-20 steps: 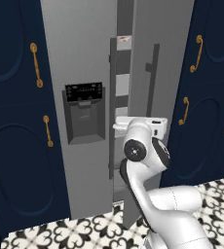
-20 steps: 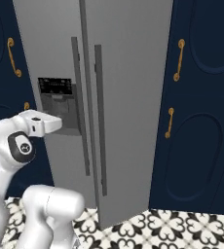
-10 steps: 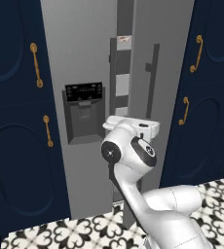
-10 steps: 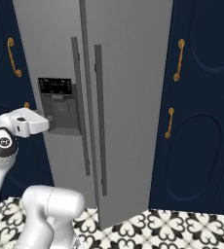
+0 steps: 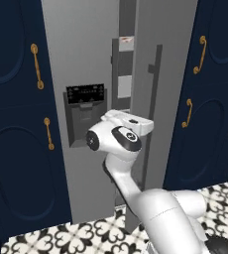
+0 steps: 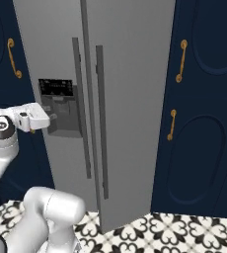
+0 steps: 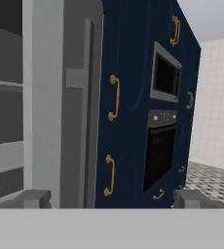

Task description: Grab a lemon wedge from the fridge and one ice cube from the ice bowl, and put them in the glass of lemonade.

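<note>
White and dark, the two-finger gripper (image 7: 111,199) of the arm is nearest. In the hand view its two grey fingertips (image 7: 33,198) stand far apart at the bottom, and nothing is between them, so the tool is released and empty. In the left base view the hand (image 5: 132,122) hangs in front of the fridge, at the height of the dispenser.

Behind it stands the tall grey side-by-side fridge (image 6: 130,74) with two long vertical bar handles. In the left base view the right door (image 5: 168,94) looks swung out a little, and a dark gap (image 5: 126,74) with pale shelf edges shows between the doors. The hand view agrees: at its left side a grey inside with shelves (image 7: 4,121) is seen past the edge of the door. The dark dispenser panel (image 6: 58,106) is on the left door.

On both sides of the fridge are navy cabinets with brass handles (image 6: 183,59). Farther, in the hand view, a black built-in oven (image 7: 160,155) sits in the navy wall, and beyond it are pale tiles.

I judge that the step in hand is opening the fridge to reach the lemon wedge; the wedge must be inside, and I cannot make it out on the shelves. Next, the door probably needs to open wider, and then the hand should turn toward the shelves and search there.
</note>
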Controlling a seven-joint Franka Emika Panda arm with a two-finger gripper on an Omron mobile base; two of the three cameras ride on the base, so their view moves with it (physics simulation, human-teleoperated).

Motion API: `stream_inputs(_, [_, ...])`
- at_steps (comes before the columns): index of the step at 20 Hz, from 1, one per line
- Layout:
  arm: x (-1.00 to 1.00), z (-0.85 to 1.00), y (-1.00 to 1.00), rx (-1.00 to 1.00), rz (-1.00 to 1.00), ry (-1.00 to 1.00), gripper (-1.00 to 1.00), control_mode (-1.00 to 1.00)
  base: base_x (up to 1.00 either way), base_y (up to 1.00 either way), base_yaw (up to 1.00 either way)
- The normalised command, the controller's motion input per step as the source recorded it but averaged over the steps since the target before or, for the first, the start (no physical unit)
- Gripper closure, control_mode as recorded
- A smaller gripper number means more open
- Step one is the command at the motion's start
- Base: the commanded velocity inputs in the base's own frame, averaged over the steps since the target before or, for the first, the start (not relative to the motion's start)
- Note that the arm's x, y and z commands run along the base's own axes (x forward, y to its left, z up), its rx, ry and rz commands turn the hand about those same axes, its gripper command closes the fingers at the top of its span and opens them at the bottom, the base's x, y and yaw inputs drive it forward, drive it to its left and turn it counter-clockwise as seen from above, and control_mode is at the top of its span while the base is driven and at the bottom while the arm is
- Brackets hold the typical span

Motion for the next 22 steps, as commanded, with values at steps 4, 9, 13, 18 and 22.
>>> stream_inputs(4, [0.60,-0.02,-0.08,0.00,0.00,0.00,-1.00,-1.00,0.00,0.00,0.00])
stream_inputs(9, [0.13,-0.18,-0.44,0.00,-0.07,0.00,-1.00,-1.00,0.00,0.00,0.00])
stream_inputs(13, [0.30,-0.06,-0.23,0.00,-0.06,0.00,-1.00,-1.00,0.00,0.00,0.00])
stream_inputs(18, [0.44,-0.02,0.00,0.00,0.00,0.00,-1.00,-1.00,0.00,0.00,0.00])
stream_inputs(22, [0.40,-0.07,0.00,0.00,0.00,0.00,-1.00,-1.00,0.00,0.00,0.00])
